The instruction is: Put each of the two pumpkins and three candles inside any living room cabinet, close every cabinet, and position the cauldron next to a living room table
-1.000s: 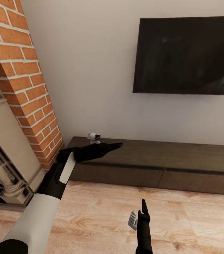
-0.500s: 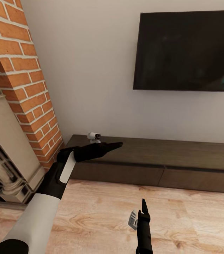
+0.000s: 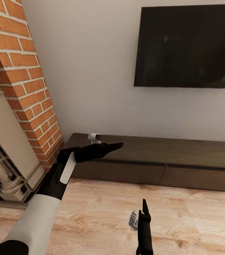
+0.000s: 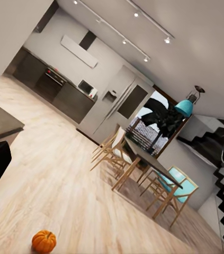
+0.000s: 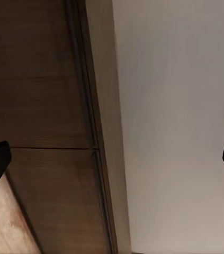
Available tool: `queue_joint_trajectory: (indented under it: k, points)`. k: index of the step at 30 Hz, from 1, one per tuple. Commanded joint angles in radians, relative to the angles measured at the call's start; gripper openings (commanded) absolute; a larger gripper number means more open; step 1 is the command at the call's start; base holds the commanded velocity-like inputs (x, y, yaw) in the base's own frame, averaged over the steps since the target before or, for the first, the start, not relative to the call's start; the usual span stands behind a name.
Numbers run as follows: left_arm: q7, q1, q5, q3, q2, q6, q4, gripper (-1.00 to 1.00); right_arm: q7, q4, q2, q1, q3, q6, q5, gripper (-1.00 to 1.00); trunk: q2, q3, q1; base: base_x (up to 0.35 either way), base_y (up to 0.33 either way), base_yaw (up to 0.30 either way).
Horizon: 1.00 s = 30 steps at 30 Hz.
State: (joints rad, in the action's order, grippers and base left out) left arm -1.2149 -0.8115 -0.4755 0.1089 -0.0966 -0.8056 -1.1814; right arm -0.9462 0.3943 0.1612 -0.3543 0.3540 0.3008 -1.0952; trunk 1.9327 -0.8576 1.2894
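While both tools gape empty | cabinet [image 3: 183, 156] shut on wood floor [image 3: 98, 209]; TV [image 3: 188, 46] above

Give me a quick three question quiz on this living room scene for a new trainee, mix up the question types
1. True or false: the drawer fronts of the cabinet stand open.
2. What does the left wrist view show lying on the wood floor? A) a candle B) a pumpkin C) a cauldron
3. Fill in: above the cabinet, a dark ____ hangs on the wall.

Key: 1 false, the fronts sit flush. 2 B, an orange pumpkin, apart from the dining table. 3 television.
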Motion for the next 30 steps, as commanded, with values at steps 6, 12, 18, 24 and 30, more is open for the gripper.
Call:
queue_joint_trajectory:
  k: [6, 12, 18, 24, 30]
  points:
    - [0.0, -0.001, -0.001, -0.002, 0.002, -0.003, -0.001, 1.0, 0.001, 0.003, 0.0, 0.0, 0.001, 0.0, -0.001, 1.0, 0.042, -0.019, 0.023, 0.0, 0.0, 0.0]
    - [-0.003, 0.015, -0.012, -0.004, 0.013, 0.014, 0.007, 1.0, -0.001, 0.0, 0.006, -0.028, 0.005, -0.008, -0.009, 1.0, 0.049, -0.022, 0.027, 0.0, 0.0, 0.0]
    - [-0.001, 0.036, 0.0, -0.002, 0.012, 0.002, -0.013, 1.0, 0.013, 0.034, 0.0, -0.063, 0.02, 0.0, -0.008, 1.0, 0.049, -0.022, 0.027, 0.014, 0.0, 0.0]
    - [0.0, 0.037, 0.001, -0.002, 0.012, 0.001, -0.014, 1.0, 0.014, 0.068, 0.001, -0.089, 0.023, 0.0, -0.016, 1.0, 0.049, -0.022, 0.027, 0.27, 0.0, 0.0]
    - [0.0, 0.037, 0.001, -0.002, 0.012, 0.001, -0.014, 1.0, 0.035, 0.085, -0.001, -0.115, 0.022, 0.0, -0.05, 1.0, 0.049, -0.022, 0.027, 0.33, 0.0, 0.0]
